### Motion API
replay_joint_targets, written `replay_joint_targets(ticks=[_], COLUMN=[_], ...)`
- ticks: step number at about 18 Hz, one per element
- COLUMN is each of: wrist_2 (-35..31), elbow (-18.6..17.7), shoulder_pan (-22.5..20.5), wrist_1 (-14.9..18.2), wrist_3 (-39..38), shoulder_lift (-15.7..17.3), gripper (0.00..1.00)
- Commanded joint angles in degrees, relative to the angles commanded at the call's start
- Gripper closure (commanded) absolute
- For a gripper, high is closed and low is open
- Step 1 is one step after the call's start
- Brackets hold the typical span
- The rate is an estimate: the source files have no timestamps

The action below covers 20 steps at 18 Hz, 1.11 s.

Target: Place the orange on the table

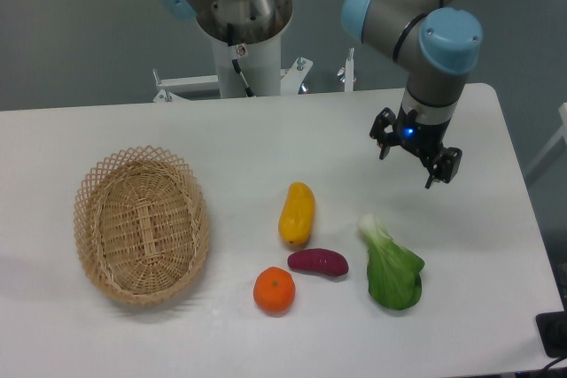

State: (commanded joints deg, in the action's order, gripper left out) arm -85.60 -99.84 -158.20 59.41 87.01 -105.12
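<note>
Orange sits on the tabletop, down and to the left of the empty jaws.

Fixed camera: the orange [274,290] rests on the white tabletop [266,148] near its front edge, just beside the near end of the purple sweet potato [317,262] and below the yellow mango-like fruit [297,212], close to both but touching neither as far as I can tell. The gripper [415,158] hangs over the right part of the tabletop with its jaws apart and nothing between them, well apart from the orange; the green leafy vegetable [392,265] and the sweet potato lie between the two. The orange is round, so no grasp axis matters. The wicker basket [142,224] at left is empty. Judged from this, the orange is already out on the tabletop.
</note>
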Motion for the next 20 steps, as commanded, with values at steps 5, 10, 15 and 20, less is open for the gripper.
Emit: replay_joint_targets(ticks=[5, 10, 15, 20], wrist_2=[-0.53, -0.09, -0.44, -0.53], elbow=[-0.09, -0.09, -0.09, -0.09], shoulder_pan=[0.79, 0.79, 0.79, 0.70], wrist_1=[-0.35, -0.44, -0.44, -0.44], wrist_3=[0.09, 0.17, 0.09, 0.09], shoulder_lift=[0.44, 0.53, 0.53, 0.53], gripper=[0.00, 0.00, 0.00, 0.00])
